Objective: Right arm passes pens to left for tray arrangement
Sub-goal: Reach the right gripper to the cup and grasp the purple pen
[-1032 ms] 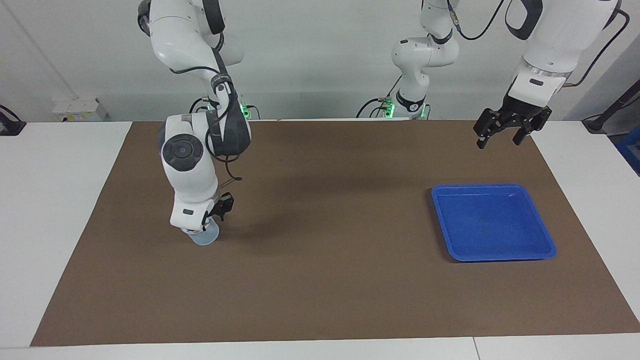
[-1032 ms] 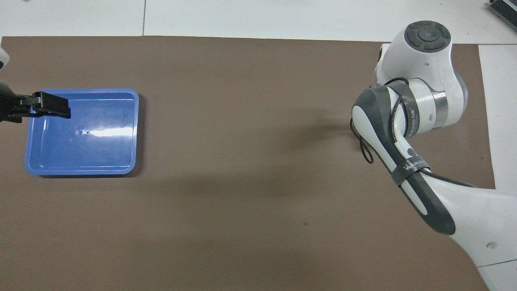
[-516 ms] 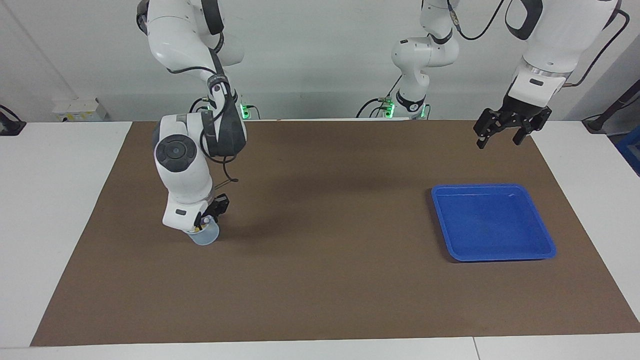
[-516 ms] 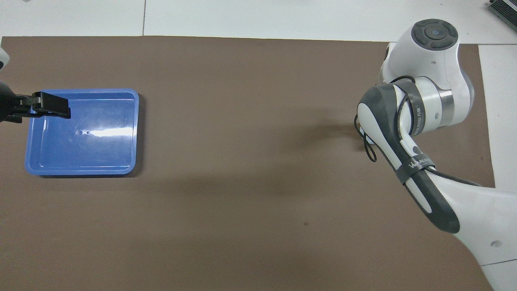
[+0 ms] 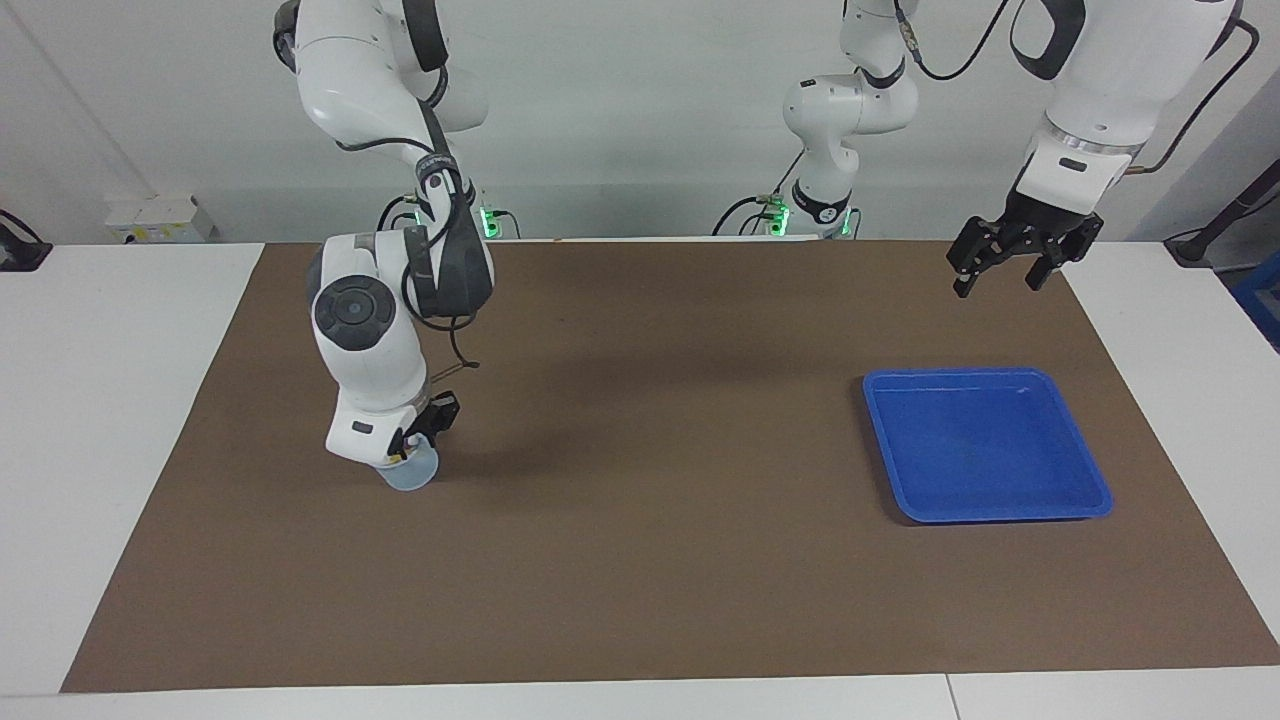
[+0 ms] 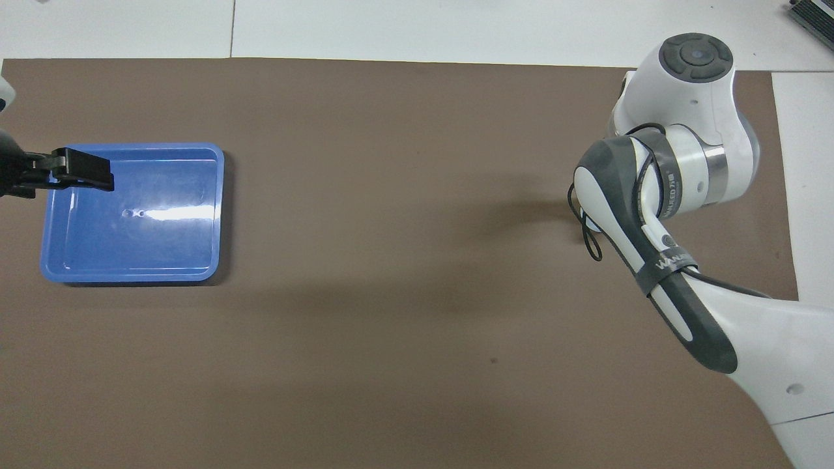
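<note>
Reaching into the cup (image 5: 408, 473) for a first pen.
Left gripper waits at the tray's (image 5: 1085, 465) nine o'clock, fingers spread; right gripper at the cup, fingers unreadable; next needs a firm pinch and lift.

The tray (image 6: 218, 215) looks like glossy blue plastic, its smooth floor throwing back a bright glare. The brown mat (image 5: 640, 560) is matt and flat, paper-like. Below the right fingers (image 5: 440, 412) stands a translucent, frosted plastic cup (image 5: 410, 474). The arm shells (image 6: 690, 104) are smooth, glossy white plastic. The desk (image 5: 110, 400) is smooth white.
</note>
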Robot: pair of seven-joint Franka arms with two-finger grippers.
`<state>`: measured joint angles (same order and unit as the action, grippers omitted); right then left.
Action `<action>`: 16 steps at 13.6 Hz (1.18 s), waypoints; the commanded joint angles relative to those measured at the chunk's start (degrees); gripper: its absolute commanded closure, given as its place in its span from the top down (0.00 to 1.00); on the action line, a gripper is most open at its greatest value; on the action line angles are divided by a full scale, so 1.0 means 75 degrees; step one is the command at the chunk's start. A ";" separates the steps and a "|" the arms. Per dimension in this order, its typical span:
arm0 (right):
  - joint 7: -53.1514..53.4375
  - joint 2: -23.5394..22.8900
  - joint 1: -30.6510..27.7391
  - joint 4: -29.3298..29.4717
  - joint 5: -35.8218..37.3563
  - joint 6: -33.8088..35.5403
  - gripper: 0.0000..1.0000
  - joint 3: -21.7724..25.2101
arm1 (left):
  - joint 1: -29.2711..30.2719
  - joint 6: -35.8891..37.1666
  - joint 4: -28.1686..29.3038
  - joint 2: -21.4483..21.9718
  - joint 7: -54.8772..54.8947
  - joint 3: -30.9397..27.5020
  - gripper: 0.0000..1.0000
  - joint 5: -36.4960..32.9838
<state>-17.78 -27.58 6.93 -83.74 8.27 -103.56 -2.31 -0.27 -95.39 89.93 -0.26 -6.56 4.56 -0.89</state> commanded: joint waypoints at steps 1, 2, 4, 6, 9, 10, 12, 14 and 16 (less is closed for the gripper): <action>0.0190 0.0010 -0.0057 -0.0107 0.0210 0.0004 0.38 -0.0067 | -0.0023 -0.0043 0.0243 0.0210 0.0055 -0.0046 1.00 -0.0104; 0.0237 0.0010 -0.0046 -0.0119 0.0210 0.0004 0.37 -0.0067 | -0.0023 -0.0043 0.0243 0.0210 0.0054 -0.0034 1.00 -0.0104; 0.0284 0.0022 -0.0046 -0.0166 0.0210 0.0004 0.36 -0.0067 | -0.0023 -0.0020 0.0243 0.0210 0.0054 -0.0034 1.00 -0.0104; 0.0273 0.0033 -0.0046 -0.0178 0.0210 0.0004 0.34 -0.0067 | -0.0034 -0.0054 0.0243 0.0210 0.0031 -0.0034 1.00 -0.0104; 0.0284 0.0045 -0.0046 -0.0237 0.0222 -0.0008 0.25 -0.0055 | -0.0034 -0.0019 0.0255 0.0210 0.0031 -0.0034 1.00 -0.0104; 0.0273 0.0045 -0.0057 -0.0225 0.0268 -0.0008 0.21 -0.0055 | -0.0023 -0.0043 0.0255 0.0210 0.0031 -0.0034 1.00 -0.0104; 0.0249 0.0057 -0.0116 -0.0237 0.0374 -0.0008 0.09 -0.0055 | -0.0023 -0.0020 0.0255 0.0210 0.0054 -0.0046 1.00 -0.0104; 0.0191 0.0057 -0.0128 -0.0237 0.0397 0.0004 0.00 -0.0055 | -0.0011 -0.0054 0.0255 0.0210 0.0055 -0.0046 1.00 -0.0104; 0.0190 0.0103 -0.0128 -0.0202 0.0491 0.0004 0.00 -0.0055 | -0.0011 -0.0020 0.0255 0.0210 0.0031 -0.0046 1.00 -0.0104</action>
<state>-17.18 -27.50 6.71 -84.53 9.70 -103.67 -2.26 -0.27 -95.39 89.94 -0.26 -6.56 4.55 -0.89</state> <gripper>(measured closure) 0.828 0.000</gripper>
